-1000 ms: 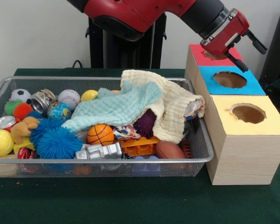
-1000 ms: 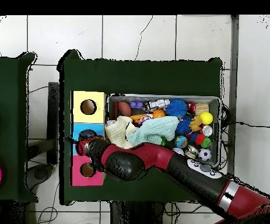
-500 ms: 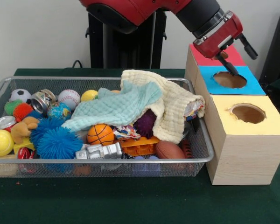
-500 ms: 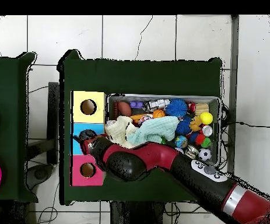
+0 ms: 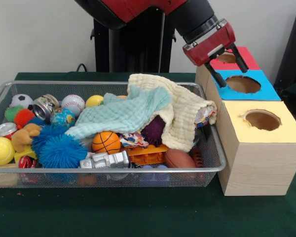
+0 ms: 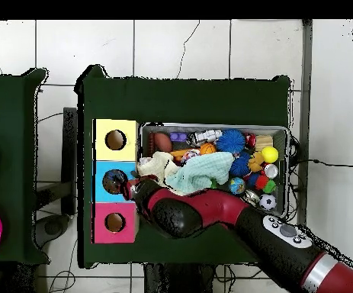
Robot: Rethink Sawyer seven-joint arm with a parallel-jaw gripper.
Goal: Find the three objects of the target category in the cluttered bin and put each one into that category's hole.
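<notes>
Blue-topped box's hole (image 5: 242,84) sat just right of my hand (image 5: 228,68) in the front view; hand spread open, empty, above the box's edge nearest the wire bin.

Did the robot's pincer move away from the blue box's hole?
Yes. The pincer went from above the hole toward the bin, now open and empty.

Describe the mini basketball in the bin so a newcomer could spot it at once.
Start at the wire-mesh bin left of the three wooden boxes. Near the middle of its front side, just below the pale green cloth, sits the mini basketball. It is the only orange ball with black seams, between a fuzzy blue ball and an orange plastic toy.
</notes>
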